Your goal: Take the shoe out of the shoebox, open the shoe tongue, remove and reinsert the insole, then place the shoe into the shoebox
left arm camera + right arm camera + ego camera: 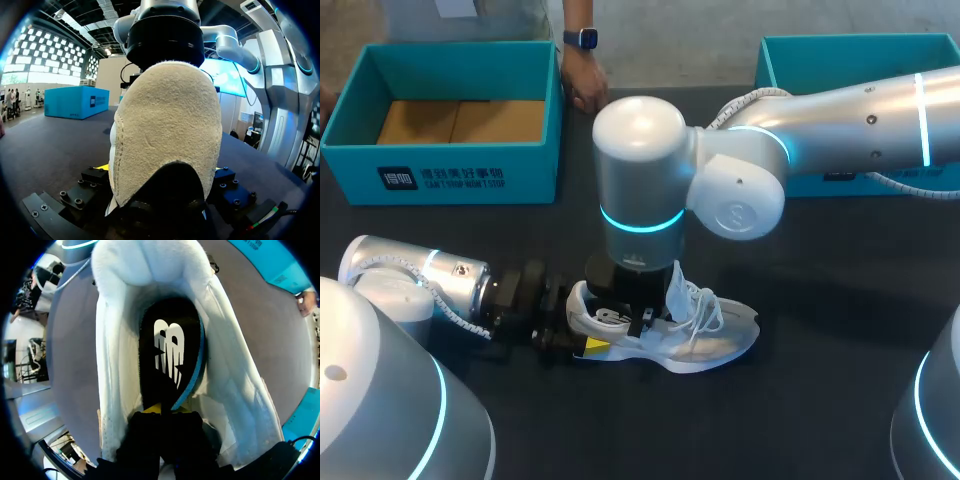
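A white sneaker (720, 340) lies on the dark table, toe to the right. My left gripper (578, 340) is at its heel. In the left wrist view the beige suede heel (170, 130) fills the space between the fingers of my left gripper (160, 172), which clasp it from both sides. My right gripper (625, 318) points straight down into the shoe's mouth. In the right wrist view the black insole (167, 355), with a white logo and a blue edge, lies inside the white lining (125, 270). There my right gripper (162, 412) is shut on the insole's middle.
A teal open shoebox (470, 170) stands at the back left, and a person's hand (585, 85) rests at its right corner. A second teal box (800, 60) is at the back right, behind my right arm.
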Motion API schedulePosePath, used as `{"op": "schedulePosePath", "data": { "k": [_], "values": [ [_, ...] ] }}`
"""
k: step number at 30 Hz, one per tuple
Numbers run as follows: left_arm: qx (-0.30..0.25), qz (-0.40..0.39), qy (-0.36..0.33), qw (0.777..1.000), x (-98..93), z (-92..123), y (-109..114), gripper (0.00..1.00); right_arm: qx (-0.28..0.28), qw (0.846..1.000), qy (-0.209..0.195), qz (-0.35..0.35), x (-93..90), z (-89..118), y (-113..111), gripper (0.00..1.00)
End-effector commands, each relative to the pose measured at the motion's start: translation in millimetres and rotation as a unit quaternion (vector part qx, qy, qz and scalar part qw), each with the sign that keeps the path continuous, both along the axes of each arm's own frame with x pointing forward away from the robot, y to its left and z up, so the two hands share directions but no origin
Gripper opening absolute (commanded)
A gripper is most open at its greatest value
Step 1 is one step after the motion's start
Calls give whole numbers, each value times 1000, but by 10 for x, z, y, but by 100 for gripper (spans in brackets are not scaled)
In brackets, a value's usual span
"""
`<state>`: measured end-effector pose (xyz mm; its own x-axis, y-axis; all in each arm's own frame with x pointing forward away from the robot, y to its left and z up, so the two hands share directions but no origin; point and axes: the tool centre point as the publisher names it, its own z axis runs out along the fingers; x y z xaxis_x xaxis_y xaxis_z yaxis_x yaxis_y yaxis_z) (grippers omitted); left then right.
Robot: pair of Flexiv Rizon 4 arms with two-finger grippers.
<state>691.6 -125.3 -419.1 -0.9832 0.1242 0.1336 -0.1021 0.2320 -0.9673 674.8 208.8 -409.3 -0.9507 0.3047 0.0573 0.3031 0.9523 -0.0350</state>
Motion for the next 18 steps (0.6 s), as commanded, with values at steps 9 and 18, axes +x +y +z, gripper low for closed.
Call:
{"op": "schedulePosePath", "data": {
  "k": [9,18],
  "values": [
    [1,1,1,1000,18,-21,-3,0,12,997,-79,-9,-194,-40,2,0],
    [1,1,1,1000,18,-21,-3,0,17,994,-107,-8,-192,83,-36,0]
  ]
}}
